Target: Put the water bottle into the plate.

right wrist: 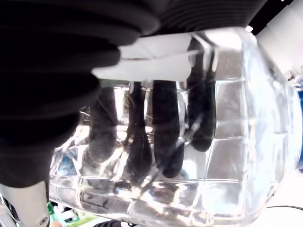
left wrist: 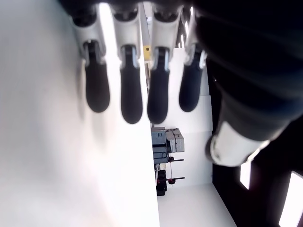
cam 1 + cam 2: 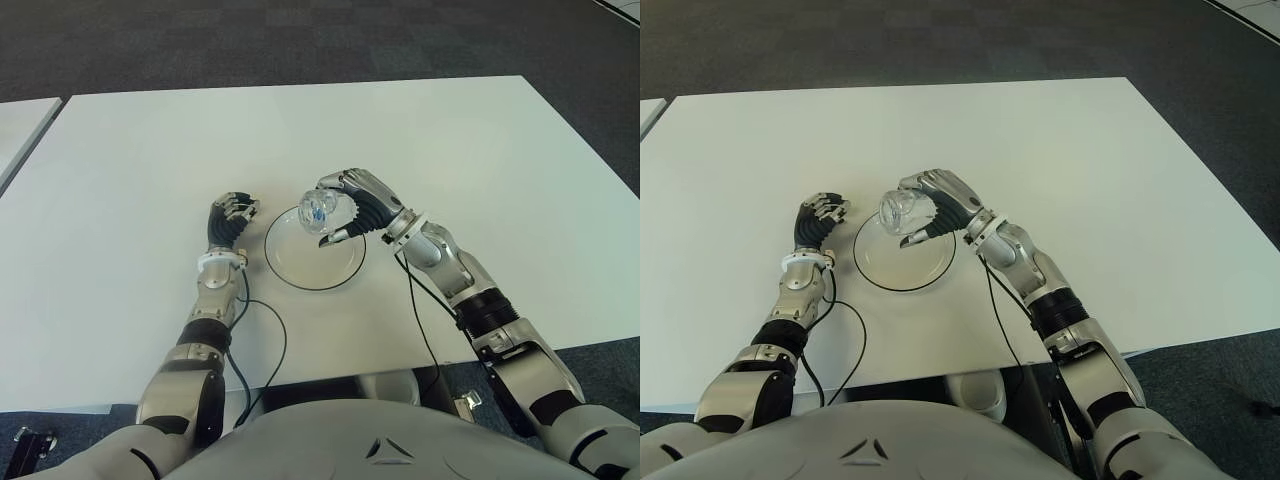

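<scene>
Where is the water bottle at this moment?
The water bottle is gripped in the right hand, roughly upright over the far part of the plate near the table's middle. The left hand shows just left of the plate.

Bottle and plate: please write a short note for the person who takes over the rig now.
Right robot hand: shut on the bottle, holding it roughly upright over the plate's far part.
Left robot hand: holds nothing, fingers relaxed, just left of the plate.
Done: bottle grasped and brought over the plate.
Left: lower it into the plate, open the fingers, draw back. I cannot tell whether the bottle touches the plate yet.
</scene>
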{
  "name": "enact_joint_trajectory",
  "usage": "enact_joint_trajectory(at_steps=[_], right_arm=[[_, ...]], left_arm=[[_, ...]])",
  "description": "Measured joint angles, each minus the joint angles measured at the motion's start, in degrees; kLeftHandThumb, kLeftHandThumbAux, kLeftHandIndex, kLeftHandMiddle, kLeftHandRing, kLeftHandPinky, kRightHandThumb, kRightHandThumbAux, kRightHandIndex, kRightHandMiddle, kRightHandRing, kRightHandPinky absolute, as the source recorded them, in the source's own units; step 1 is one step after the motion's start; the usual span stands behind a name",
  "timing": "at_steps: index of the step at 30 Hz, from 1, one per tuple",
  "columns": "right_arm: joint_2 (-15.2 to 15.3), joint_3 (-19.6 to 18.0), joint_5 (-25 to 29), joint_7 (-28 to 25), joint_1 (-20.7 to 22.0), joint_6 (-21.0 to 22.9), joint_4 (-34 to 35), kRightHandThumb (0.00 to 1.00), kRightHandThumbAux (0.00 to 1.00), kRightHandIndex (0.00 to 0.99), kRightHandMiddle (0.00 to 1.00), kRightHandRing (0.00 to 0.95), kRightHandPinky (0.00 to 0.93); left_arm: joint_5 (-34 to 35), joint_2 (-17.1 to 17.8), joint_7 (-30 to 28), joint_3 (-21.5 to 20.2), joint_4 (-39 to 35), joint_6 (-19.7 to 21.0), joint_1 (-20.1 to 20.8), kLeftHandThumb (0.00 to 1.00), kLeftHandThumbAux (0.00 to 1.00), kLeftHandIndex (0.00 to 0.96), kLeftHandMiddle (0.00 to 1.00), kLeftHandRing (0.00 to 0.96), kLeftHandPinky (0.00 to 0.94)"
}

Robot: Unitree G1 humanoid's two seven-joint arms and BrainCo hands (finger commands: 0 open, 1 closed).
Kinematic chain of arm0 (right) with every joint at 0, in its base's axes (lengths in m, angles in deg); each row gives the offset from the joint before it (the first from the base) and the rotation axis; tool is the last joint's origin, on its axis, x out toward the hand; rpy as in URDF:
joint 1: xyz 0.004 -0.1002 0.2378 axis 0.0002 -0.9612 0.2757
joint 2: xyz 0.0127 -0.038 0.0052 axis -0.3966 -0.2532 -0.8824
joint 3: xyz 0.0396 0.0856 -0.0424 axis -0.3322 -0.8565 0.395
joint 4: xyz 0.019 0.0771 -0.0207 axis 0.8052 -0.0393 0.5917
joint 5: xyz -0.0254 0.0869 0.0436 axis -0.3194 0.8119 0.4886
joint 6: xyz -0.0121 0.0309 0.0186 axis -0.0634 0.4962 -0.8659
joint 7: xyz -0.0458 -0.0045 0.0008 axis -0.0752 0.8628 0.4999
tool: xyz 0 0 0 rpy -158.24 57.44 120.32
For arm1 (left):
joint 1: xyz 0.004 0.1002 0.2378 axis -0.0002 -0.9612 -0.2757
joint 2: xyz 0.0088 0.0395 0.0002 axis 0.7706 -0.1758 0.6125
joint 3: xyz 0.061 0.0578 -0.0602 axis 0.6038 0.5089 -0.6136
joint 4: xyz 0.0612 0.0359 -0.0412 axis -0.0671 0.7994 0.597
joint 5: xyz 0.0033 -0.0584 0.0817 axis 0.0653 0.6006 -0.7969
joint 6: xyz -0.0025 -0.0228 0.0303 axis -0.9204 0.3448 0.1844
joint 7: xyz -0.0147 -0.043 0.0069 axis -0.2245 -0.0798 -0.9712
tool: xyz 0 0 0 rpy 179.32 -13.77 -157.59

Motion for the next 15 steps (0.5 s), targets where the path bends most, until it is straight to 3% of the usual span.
enact_joint_trajectory(at_steps=[3,9,10,12,15], right_arm=[[-0.25,-0.66,0.62,-0.85,-0.34,0.79,0.26,0.686,0.729,0.409,0.461,0.537,0.552],[-0.5,-1.17,1.67,-1.59,-0.62,0.77,0.29,0.679,0.731,0.403,0.308,0.339,0.366],[-0.55,-1.18,1.74,-1.63,-0.62,0.71,0.28,0.542,0.732,0.324,0.279,0.306,0.333],[-0.64,-1.19,1.87,-1.71,-0.62,0.46,0.23,0.396,0.733,0.248,0.239,0.261,0.296],[-0.81,-1.17,2.27,-1.73,-0.6,-0.62,-0.41,0.271,0.73,0.189,0.195,0.214,0.26]], left_arm=[[-0.04,-0.03,0.04,-0.01,-0.48,0.42,-0.16,0.7,0.726,0.419,0.441,0.464,0.485],[-0.03,-0.03,0.04,-0.03,-0.68,0.54,-0.27,0.7,0.726,0.419,0.444,0.468,0.493],[-0.03,-0.02,0.04,-0.03,-0.68,0.55,-0.26,0.7,0.726,0.418,0.446,0.471,0.496],[-0.04,-0.02,0.04,-0.03,-0.67,0.55,-0.26,0.699,0.726,0.418,0.449,0.473,0.495],[-0.12,0.04,0.04,-0.01,-0.55,0.55,-0.21,0.698,0.726,0.418,0.454,0.474,0.493]])
